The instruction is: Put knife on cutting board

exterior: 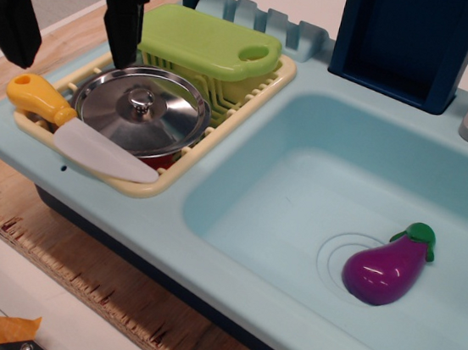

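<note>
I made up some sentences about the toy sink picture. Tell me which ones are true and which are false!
1. The knife lies on the cutting board. False: it rests across the front rim of the cream dish rack, beside the pot lid.
2. The eggplant sits in the sink basin. True.
3. The gripper is holding the knife. False: it hangs above the rack's left end, holding nothing, with its fingers apart.
4. The cutting board is lime green with a handle hole. True.
5. The knife handle is purple. False: it is yellow-orange; the eggplant is the purple thing.
</note>
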Robot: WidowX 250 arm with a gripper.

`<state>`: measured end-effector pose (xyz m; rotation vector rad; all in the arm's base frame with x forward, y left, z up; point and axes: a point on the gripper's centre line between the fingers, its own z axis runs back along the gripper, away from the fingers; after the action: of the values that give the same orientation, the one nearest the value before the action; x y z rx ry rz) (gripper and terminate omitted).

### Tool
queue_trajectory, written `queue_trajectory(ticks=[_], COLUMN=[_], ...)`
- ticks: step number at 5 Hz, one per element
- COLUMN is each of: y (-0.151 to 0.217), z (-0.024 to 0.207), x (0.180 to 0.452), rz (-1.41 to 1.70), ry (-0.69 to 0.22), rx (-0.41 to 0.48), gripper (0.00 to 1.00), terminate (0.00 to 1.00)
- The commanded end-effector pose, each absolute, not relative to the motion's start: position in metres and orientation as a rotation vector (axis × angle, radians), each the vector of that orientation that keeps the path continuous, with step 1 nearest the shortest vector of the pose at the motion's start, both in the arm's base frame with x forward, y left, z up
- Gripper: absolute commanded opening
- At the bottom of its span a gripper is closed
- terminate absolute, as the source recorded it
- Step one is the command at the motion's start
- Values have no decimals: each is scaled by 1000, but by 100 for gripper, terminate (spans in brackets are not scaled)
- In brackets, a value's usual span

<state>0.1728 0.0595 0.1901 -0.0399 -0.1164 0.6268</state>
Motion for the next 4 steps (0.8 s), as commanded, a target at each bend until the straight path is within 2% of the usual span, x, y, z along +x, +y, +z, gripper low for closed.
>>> queue_trajectory(ticks=[1,2,4], y=[59,66,81], z=[190,181,178], x=[173,169,167], rz=[627,811,1069], ry=[-116,-109,-137], rx=[-40,-65,-57], gripper=[100,100,100], terminate=[0,0,0])
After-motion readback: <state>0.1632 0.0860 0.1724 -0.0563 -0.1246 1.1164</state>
